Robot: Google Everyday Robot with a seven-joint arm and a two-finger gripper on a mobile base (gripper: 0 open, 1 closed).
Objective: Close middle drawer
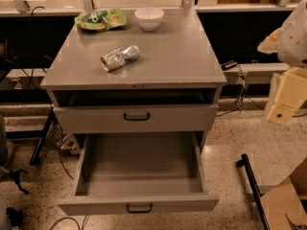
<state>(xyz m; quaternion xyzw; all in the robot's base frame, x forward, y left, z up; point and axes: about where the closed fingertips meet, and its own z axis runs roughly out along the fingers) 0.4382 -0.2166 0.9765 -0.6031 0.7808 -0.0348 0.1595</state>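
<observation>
The grey metal cabinet (pixel 139 56) stands in the middle of the view. Its middle drawer (pixel 139 166) is pulled far out toward me, an empty deep tray with a low front (pixel 139 204) and a small black handle (pixel 139 208). Above it, the taller top drawer front (pixel 136 119) with its own black handle sits nearly flush, with a dark gap over it. The lowest drawer is hidden beneath the open one. My gripper (pixel 282 108), cream-coloured, hangs at the right edge of the view, to the right of the cabinet and well apart from the drawer.
On the cabinet top lie a crushed can (pixel 120 57), a green chip bag (pixel 100 19) and a white bowl (pixel 149 17). A black bar (pixel 250 178) and a cardboard piece (pixel 283 205) are on the floor at the right. Cables and a black leg (pixel 42 138) are at the left.
</observation>
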